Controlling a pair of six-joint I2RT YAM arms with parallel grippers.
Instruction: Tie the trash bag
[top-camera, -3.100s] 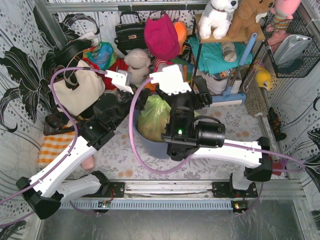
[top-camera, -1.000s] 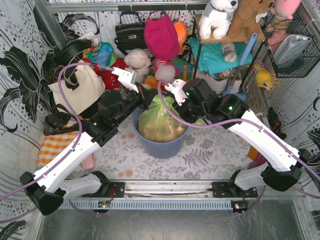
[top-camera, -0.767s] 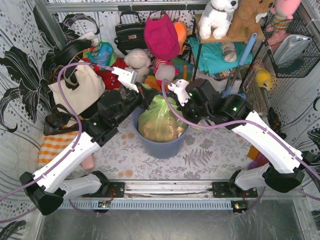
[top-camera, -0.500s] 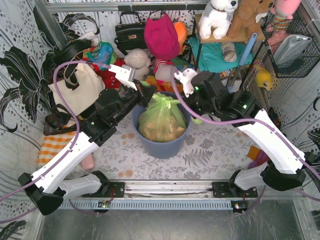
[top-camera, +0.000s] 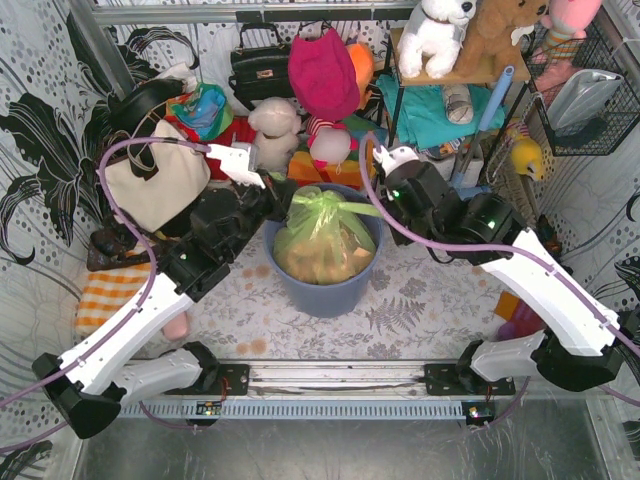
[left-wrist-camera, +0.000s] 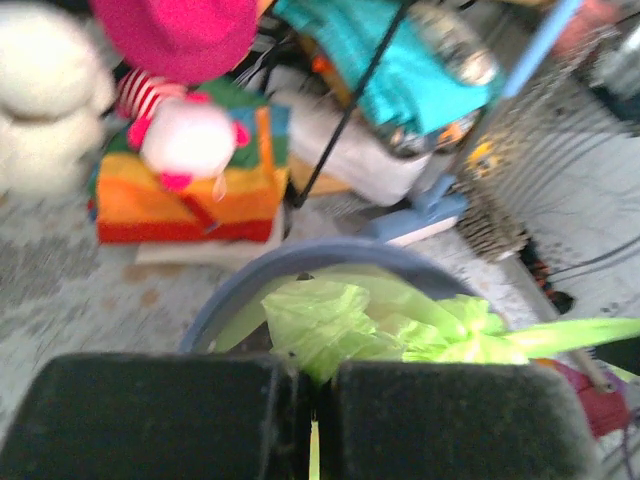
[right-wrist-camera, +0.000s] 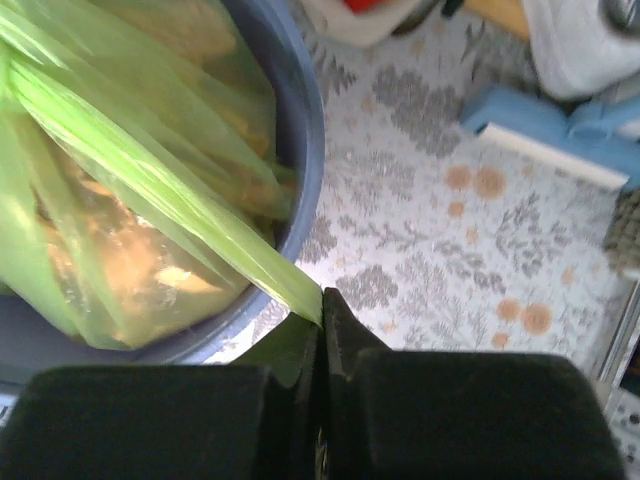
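The trash bag (top-camera: 318, 240) sits in the round blue-grey bin (top-camera: 330, 292) at the middle of the patterned surface (top-camera: 420, 300). Brownish waste shows through its thin green plastic. The left end effector (left-wrist-camera: 312, 400) is pressed together on a gathered flap of the bag's mouth at the bin's left rim. The right end effector (right-wrist-camera: 321, 340) is pinching the tip of a long strip of the same bag, drawn taut over the right rim. Between the two grips the plastic bunches at the top of the bag. Whether that bunch is a finished knot cannot be told.

The film looks thin, and the main risk is that it tears or slides out of a pinch if the arms pull further apart. The right grip looks the weaker one, since only the very end of the strip is caught. An uneven or upward pull could also lift the bag out of the bin, or tip the bin over.

Clutter crowds the far side. A striped box (left-wrist-camera: 185, 190) and plush toys (top-camera: 275, 125) lie just behind the bin. A cream tote bag (top-camera: 155, 185) is to the left and a metal rack (top-camera: 440, 75) to the right. A wide swing by either arm could hit them.
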